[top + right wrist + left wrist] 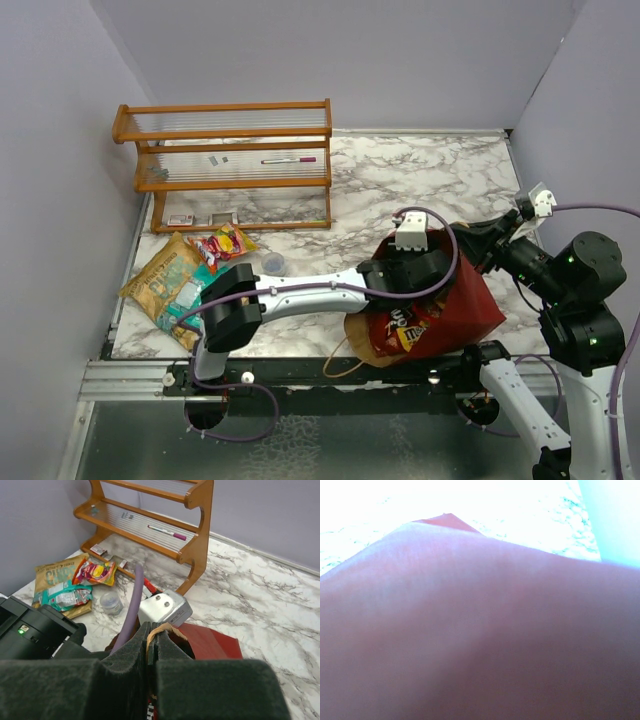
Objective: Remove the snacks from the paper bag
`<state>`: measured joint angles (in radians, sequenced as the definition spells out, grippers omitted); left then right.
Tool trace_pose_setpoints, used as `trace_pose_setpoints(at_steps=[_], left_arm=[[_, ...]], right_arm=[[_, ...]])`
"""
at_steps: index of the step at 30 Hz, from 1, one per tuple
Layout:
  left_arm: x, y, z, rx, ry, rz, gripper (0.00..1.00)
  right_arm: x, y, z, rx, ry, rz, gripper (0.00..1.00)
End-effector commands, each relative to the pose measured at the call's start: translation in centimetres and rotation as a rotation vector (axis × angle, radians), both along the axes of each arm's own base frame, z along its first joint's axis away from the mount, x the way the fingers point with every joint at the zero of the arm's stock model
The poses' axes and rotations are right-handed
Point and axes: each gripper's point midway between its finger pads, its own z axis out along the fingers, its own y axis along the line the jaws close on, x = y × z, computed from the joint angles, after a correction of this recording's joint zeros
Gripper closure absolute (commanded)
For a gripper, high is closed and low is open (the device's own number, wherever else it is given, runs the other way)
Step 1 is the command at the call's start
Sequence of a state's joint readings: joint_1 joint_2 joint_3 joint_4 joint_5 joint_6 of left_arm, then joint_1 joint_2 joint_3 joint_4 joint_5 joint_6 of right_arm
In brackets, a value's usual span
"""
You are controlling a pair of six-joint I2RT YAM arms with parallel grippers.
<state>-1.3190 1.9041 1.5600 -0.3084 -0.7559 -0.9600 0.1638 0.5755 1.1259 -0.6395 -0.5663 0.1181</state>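
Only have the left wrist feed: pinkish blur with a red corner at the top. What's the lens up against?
Observer: The paper bag. The top view shows the left hand reaching into its open mouth, with the fingers hidden inside.
Operator: Is anything holding the bag?
Observer: Yes. In the right wrist view the right hand is shut on a tan strip of it. I cannot tell whether that is the rim or a handle.
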Motion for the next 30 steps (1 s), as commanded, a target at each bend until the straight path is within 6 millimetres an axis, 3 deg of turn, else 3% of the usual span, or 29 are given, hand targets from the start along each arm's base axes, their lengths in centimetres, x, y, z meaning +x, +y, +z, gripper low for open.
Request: trace_pose_setpoints(at_steps=[1, 9, 13, 17, 18, 24, 30], left_arm=[[1.4, -0.4, -0.3, 0.013, 0.017, 0.02, 0.49], [1.2, 0.2, 1.6, 0.01, -0.004, -0.002, 0.82], [0.6, 1.3, 3.7, -0.028, -0.007, -0.026, 1.0], [-0.4, 2.2, 6.9, -0.107, -0.033, -0.083, 1.0], [-0.8, 2.6, 8.7, -0.148, -0.045, -0.108, 1.0], [-3.4, 3.6, 14.8, -0.317, -0.096, -0.272, 1.0], [-6.2, 4.1, 21.2, -0.434, -0.176, -0.451, 1.0]], right_arm=[[-1.1, -0.2, 3.6, 0.02, -0.121, -0.004, 0.98], [-1.1, -0.3, 3.4, 0.024, -0.112, -0.007, 0.98], [-0.9, -0.7, 3.0, 0.028, -0.104, -0.04, 0.98], [-0.4, -1.5, 2.4, 0.043, -0.083, -0.1, 0.98], [-0.3, -1.7, 2.3, 0.048, -0.08, -0.114, 0.98], [0.5, -3.2, 2.2, 0.103, -0.049, -0.233, 0.98], [0.9, -2.9, 2.1, 0.147, -0.035, -0.225, 0.98]])
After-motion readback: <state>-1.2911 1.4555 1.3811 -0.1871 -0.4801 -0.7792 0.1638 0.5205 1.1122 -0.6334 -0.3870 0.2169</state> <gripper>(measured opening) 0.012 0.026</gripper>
